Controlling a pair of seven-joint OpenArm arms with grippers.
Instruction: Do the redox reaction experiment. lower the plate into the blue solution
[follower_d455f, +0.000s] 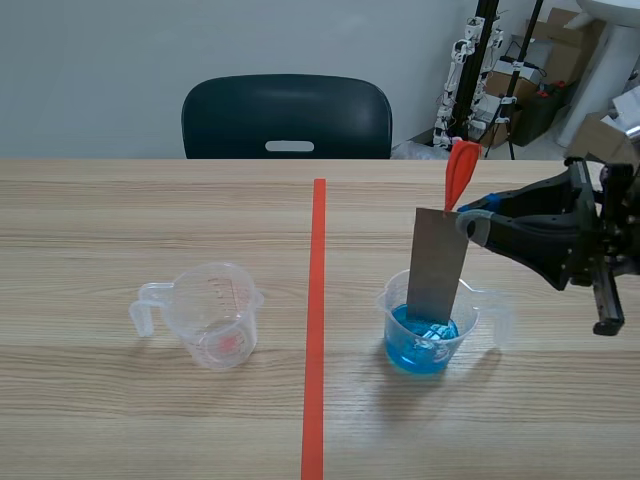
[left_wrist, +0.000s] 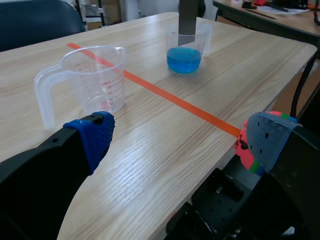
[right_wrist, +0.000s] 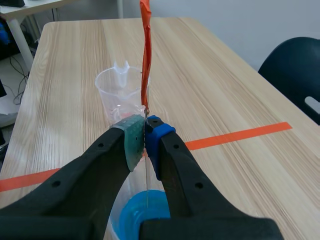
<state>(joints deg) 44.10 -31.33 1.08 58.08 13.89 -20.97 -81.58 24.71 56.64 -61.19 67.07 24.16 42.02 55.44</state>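
Right gripper clamped on grey metal plate near its top edge; lower end inside blue-solution cup. Plate judged thin, stiff, light, slippery. Left gripper spread wide, holding nothing.

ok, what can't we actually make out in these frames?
Lower edge of the plate: scene view, lost behind the blue solution; depth unreadable.
Top of the plate and the right claw: left wrist view, cut off by the frame edge.
Blue solution: right wrist view, mostly hidden by the claw's own fingers.
Scale marks on the empty cup: scene view, too small to read.
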